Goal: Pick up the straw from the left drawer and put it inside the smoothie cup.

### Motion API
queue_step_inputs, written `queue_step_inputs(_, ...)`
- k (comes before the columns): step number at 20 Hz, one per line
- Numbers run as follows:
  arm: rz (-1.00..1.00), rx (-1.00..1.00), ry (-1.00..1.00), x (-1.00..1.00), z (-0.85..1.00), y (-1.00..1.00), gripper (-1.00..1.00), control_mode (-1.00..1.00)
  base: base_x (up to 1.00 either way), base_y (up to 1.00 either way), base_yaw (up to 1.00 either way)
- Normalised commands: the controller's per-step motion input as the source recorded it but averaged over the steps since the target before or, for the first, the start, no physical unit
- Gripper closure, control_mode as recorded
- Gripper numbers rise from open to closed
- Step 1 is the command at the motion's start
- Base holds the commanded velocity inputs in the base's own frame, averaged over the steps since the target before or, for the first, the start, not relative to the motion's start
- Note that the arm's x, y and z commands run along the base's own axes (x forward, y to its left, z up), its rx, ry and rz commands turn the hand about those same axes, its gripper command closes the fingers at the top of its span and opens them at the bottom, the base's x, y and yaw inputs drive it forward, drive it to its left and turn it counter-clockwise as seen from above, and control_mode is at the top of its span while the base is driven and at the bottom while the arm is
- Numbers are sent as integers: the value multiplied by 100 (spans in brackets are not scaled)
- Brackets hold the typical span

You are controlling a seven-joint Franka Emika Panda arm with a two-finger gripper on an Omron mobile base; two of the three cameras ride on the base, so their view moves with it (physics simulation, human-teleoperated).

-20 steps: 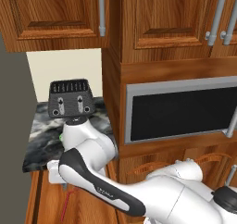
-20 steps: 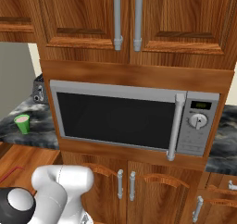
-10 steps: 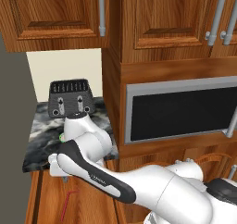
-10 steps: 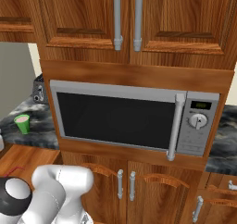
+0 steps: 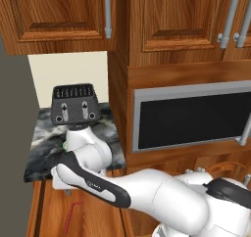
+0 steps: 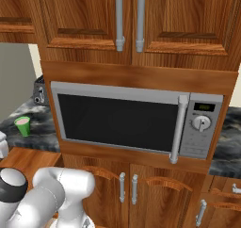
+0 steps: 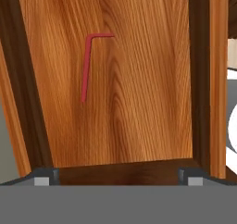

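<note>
The straw (image 7: 85, 68) is a thin crimson stick with a short bend at one end. It lies flat on the wooden bottom of the open left drawer (image 7: 139, 79). My gripper (image 7: 118, 177) hangs above it, looking down into the drawer, open wide with nothing between its fingertips. The straw sits ahead and left of the fingers, apart from them. In the left base view the straw (image 5: 72, 217) lies in the drawer (image 5: 49, 216) just below my hand. The green smoothie cup (image 6: 22, 126) stands on the dark marble counter (image 6: 42, 128), left of the microwave.
A black toaster (image 5: 73, 104) stands at the back of the counter. A steel microwave (image 6: 136, 121) is built into the wooden cabinets, with closed doors above and below it. Dark drawer walls (image 7: 199, 75) flank the straw on both sides.
My arm has shifted slightly over the drawer, its elbow and shoulder swinging a little. The gripper stayed open. The straw and the cup have not moved.
</note>
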Motion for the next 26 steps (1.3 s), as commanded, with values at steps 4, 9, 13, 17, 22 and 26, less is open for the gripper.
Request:
queue_step_inputs(4,0,-6,0,15,-53,0,-100,-100,0,0,0)
queue_step_inputs(9,0,-2,0,7,-23,0,-100,-100,0,0,0)
queue_step_inputs(13,0,0,0,13,-18,10,-100,-100,0,0,0)
queue_step_inputs(17,0,-2,0,16,-13,21,-100,-100,0,0,0)
queue_step_inputs(22,0,-7,0,12,-21,39,-100,-100,0,0,0)
queue_step_inputs(26,0,-3,0,22,-23,32,-100,-100,0,0,0)
